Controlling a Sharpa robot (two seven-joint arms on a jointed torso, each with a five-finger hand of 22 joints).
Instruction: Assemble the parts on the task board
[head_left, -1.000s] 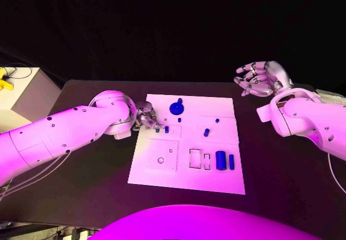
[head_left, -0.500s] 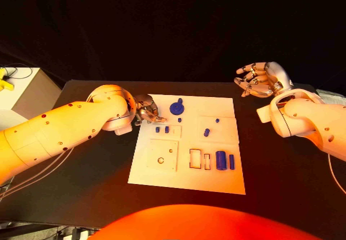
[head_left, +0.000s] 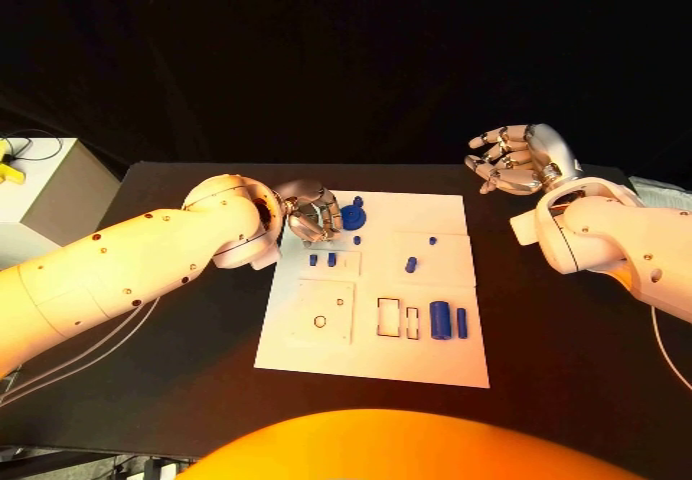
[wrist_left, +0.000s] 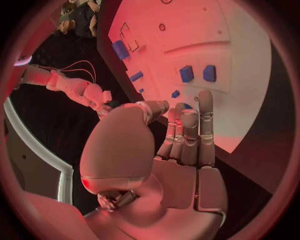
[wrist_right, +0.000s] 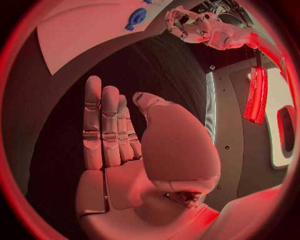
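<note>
The task board lay in the middle of the black tabletop, a white plate with small blue parts on it. The left robot hand hovered over the board's far left corner, its fingers curled and partly open with nothing between them, just beside a round blue part with a knob on top. Nearer the robot from that hand stood two short blue pegs side by side (the left wrist view showed them as two small blue squares), and a tiny blue piece lay between them and the round part. Further along the board sat a blue peg near its middle, then a wide blue block and a slimmer blue bar next to some outlined rectangular slots. The right robot hand was raised well apart from the board, beyond its far right corner, fingers loosely curled and holding nothing.
</note>
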